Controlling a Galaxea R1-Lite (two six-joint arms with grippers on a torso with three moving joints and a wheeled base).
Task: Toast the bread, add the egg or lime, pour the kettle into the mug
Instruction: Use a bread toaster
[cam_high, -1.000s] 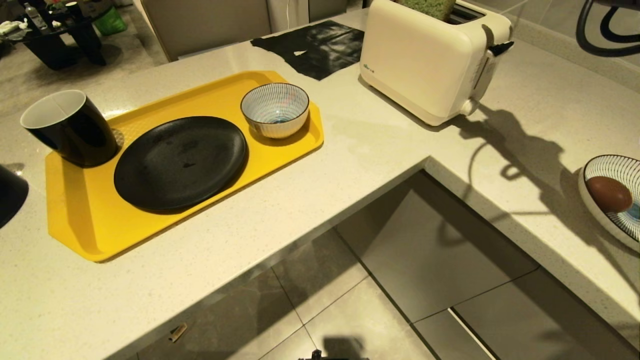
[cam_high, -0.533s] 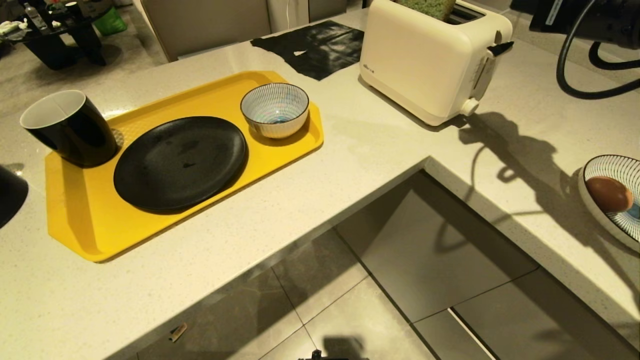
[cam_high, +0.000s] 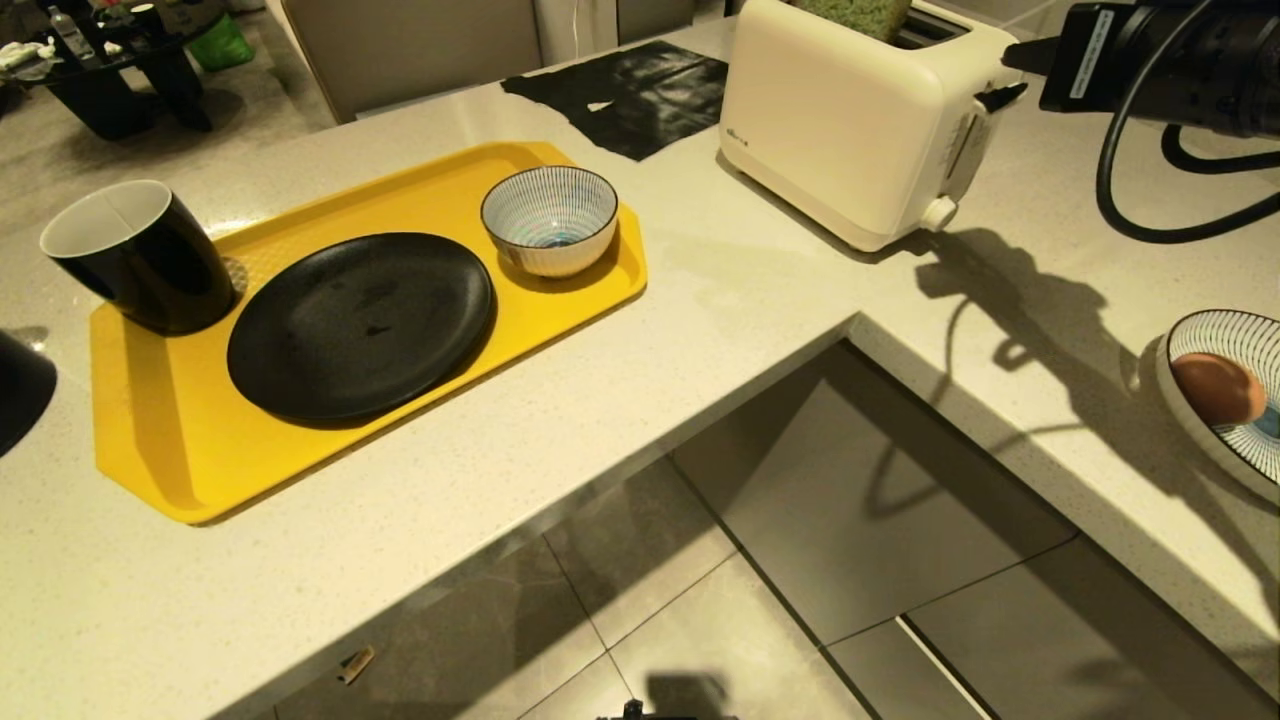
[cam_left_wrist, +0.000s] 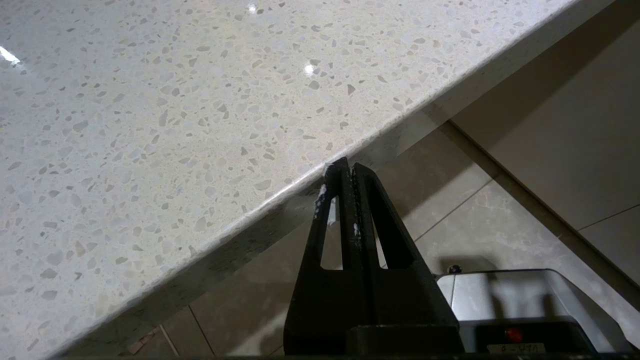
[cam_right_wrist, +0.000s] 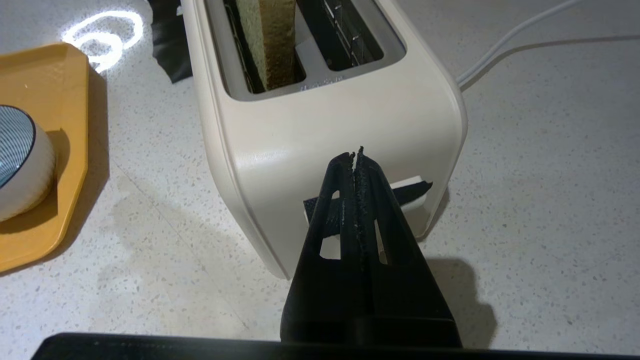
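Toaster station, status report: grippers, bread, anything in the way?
Right gripper shut, empty, just above the toaster lever. Left gripper shut, parked at counter edge. Bread in slot, lever up. Nothing blocking.

Right gripper (cam_right_wrist: 356, 152) has its fingers pinched together, hovering right over the cream toaster (cam_right_wrist: 320, 130) – just above its black lever (cam_right_wrist: 412, 191). The bread (cam_right_wrist: 267, 40) stands upright in one slot. Yellow tray (cam_right_wrist: 45, 150) and striped bowl (cam_right_wrist: 20, 160) off at nine o'clock.

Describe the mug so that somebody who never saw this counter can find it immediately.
Find the yellow tray on the pale counter. The mug stands at the tray's far left corner, beside the black plate. Unlike the striped bowl, it is glossy black outside and plain white inside.
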